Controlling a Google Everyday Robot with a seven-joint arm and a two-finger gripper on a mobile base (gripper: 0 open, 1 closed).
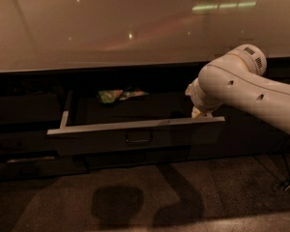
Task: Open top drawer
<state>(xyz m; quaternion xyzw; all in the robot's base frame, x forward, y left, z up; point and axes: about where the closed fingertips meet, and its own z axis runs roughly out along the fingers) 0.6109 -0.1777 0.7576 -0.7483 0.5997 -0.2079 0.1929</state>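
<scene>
The drawer (101, 142) front looks dark and matt, its rim (135, 125) pale metal. Above it, the counter (111, 28) is glossy. The gripper (201, 111), at the drawer's right rim end, looks smooth cream plastic.
</scene>
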